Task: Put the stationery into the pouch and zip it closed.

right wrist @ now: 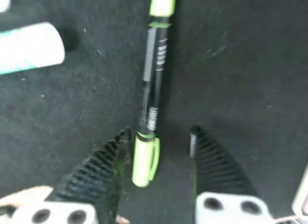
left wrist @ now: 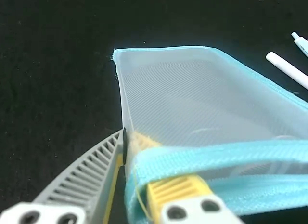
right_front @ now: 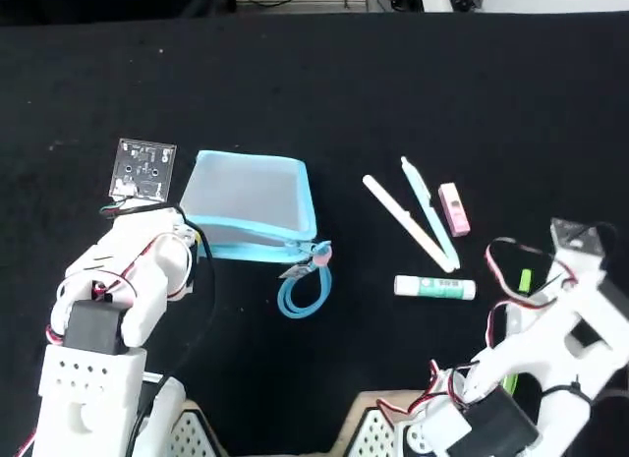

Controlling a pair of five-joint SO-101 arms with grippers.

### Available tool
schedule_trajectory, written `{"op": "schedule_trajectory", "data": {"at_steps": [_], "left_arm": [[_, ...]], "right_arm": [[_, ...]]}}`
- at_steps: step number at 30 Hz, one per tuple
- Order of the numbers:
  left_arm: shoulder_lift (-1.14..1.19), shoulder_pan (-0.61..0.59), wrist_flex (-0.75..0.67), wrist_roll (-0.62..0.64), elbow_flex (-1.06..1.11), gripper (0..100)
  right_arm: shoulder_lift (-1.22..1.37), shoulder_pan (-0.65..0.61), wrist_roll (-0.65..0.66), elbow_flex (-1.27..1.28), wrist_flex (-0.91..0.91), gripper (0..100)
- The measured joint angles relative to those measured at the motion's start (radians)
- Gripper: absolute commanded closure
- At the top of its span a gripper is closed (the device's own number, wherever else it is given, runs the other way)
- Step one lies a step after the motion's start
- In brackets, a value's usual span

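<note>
The translucent pouch (right_front: 251, 203) with light blue trim lies left of centre, and its zipper pull and loop (right_front: 307, 270) point toward the front. My left gripper (left wrist: 129, 159) is shut on the pouch (left wrist: 202, 103) at its near left corner, holding the blue rim. A green and black marker (right wrist: 153, 89) lies on the table between the fingers of my open right gripper (right wrist: 159, 137), with its green cap end in the gap. A white pen (right_front: 408, 224), a light blue pen (right_front: 429, 211), a pink eraser (right_front: 453, 208) and a glue stick (right_front: 434, 287) lie right of the pouch.
A black cloth (right_front: 324, 93) covers the table. A small circuit board (right_front: 143, 169) sits by the pouch's far left corner. The glue stick (right wrist: 29, 48) lies close beside my right gripper. The arm bases stand along the front edge.
</note>
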Motion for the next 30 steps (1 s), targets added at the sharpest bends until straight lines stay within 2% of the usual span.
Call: {"op": "schedule_trajectory", "data": {"at_steps": [4, 11, 14, 22, 30], "left_arm": [[0.0, 0.0, 0.0, 0.0, 0.0, 97], [0.0, 0.0, 0.0, 0.0, 0.0, 97], [0.0, 0.0, 0.0, 0.0, 0.0, 97], [0.0, 0.0, 0.0, 0.0, 0.0, 97], [0.0, 0.0, 0.0, 0.0, 0.0, 97]], "right_arm": [[0.009, -0.106, -0.068, -0.181, 0.13, 80.8], [0.227, -0.272, -0.226, -0.422, 0.147, 82.9], [0.379, -0.278, -0.25, -0.525, 0.15, 86.1], [0.75, -0.236, -0.255, -0.807, 0.184, 85.8], [0.95, -0.204, -0.255, -1.008, 0.311, 85.8]]}}
